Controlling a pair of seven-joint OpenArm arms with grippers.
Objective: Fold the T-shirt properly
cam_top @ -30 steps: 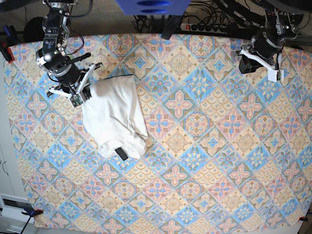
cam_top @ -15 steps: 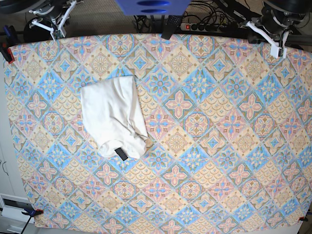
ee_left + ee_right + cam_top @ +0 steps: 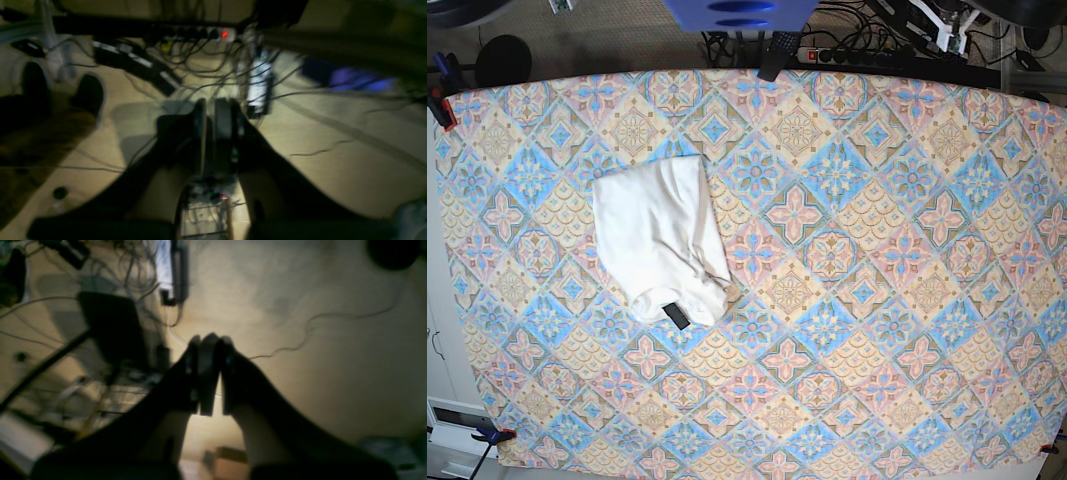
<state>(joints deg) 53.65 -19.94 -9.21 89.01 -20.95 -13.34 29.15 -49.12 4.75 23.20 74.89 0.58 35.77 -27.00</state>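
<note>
The T-shirt (image 3: 659, 238) lies folded on the patterned worktop (image 3: 877, 250), a black tag (image 3: 676, 315) at its near edge. Left gripper (image 3: 213, 110) and right gripper (image 3: 208, 340): jaws closed, empty, off the worktop.

The T-shirt (image 3: 659, 238) is white and lies folded into a compact, slightly tilted rectangle on the left half of the patterned surface, with some wrinkles near its lower right edge and a small black tag (image 3: 676, 315) at its lower end.
</note>
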